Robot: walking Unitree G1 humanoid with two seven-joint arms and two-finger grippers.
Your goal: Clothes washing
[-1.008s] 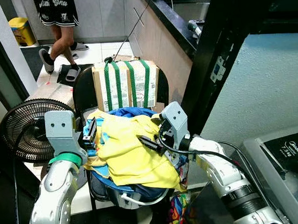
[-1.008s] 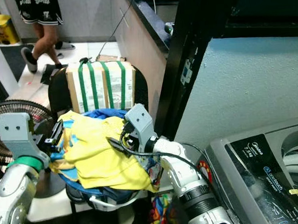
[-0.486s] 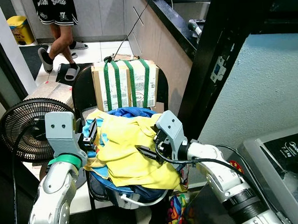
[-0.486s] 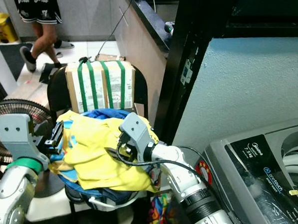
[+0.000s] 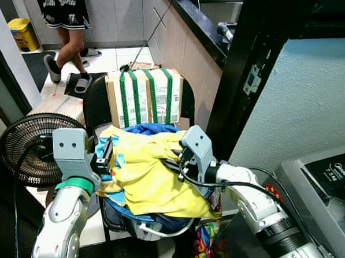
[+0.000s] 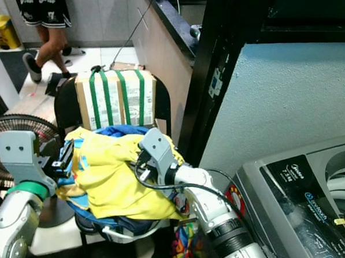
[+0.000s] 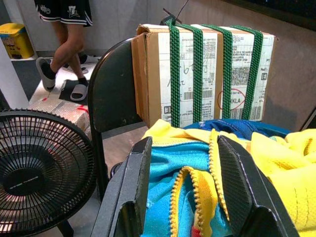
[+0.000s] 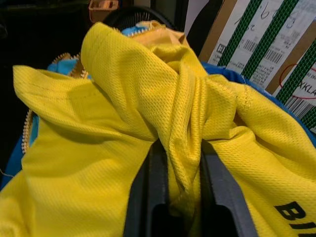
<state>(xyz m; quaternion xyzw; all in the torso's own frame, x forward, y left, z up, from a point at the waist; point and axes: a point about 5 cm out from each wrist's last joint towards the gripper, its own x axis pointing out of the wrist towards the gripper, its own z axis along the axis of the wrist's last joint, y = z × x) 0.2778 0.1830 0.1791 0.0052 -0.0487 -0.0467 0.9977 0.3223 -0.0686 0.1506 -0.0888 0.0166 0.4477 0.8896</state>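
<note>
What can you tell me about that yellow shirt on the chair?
The yellow shirt looks like a mesh sports jersey with black lettering near one edge. It lies crumpled on top of a pile of blue clothes on a black chair. The right pincer has a fold of it bunched between its two fingers. The left pincer sits open at the pile's edge, over a blue, zippered piece.

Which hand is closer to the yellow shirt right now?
Right. The right hand has a fold of the yellow shirt pinched between its fingers; the left hand sits open at the pile's left edge.
</note>
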